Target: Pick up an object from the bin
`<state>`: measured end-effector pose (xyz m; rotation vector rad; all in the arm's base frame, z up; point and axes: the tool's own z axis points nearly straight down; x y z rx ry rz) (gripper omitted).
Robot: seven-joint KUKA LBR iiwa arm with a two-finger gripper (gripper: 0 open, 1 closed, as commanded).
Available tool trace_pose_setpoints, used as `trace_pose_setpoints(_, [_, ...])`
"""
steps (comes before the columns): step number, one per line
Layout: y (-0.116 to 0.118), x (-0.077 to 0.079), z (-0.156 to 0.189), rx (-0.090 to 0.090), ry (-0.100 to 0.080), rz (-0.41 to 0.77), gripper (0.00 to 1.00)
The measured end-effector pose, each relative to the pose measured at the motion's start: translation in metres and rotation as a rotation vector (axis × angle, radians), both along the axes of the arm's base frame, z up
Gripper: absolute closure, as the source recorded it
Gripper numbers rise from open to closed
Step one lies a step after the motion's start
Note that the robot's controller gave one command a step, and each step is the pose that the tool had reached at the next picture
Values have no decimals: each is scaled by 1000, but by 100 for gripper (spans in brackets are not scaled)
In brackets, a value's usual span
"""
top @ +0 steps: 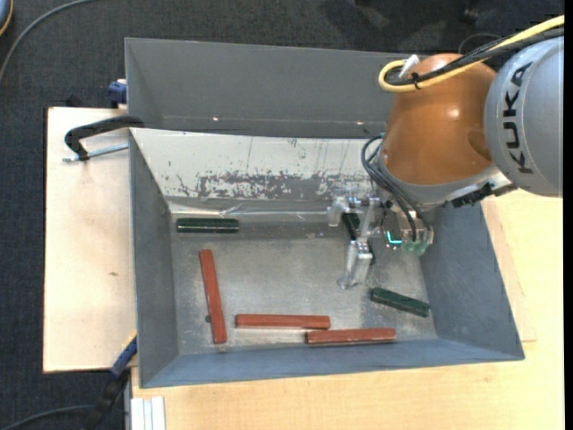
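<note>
While the gripper [348, 279] hangs low in the bin [269, 276], a dark green stick shows between its fingers. Spread or closed on it, cannot tell from this angle.

The nearest thing is that stick; another dark green one is just right of the gripper tip and a bit toward the near wall. It lies flat, slightly slanted, apart from the tip. Two red-brown sticks lie below the tip along the near wall, one [282, 322] about end to end with the other [350, 336]. A third red-brown stick [212, 296] and a third green stick [208, 226] lie well off to its left.

The green stick between the fingers looks the likeliest pick. To do it well, centre over its middle, turn the wrist so the grip closes across its narrow width, and descend straight. The sloped right wall is close, so watch clearance.
</note>
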<state>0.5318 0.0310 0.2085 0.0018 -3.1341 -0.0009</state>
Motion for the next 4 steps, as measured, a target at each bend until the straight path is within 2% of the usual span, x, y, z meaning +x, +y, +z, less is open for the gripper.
trace_pose_setpoints(1, [44,-44,-133,1,2,107,0])
trace_pose_setpoints(2, [43,-41,-129,1,-7,103,100])
trace_pose_setpoints(3, [49,-34,41,2,-23,126,100])
trace_pose_setpoints(4, [53,-30,78,2,-17,387,100])
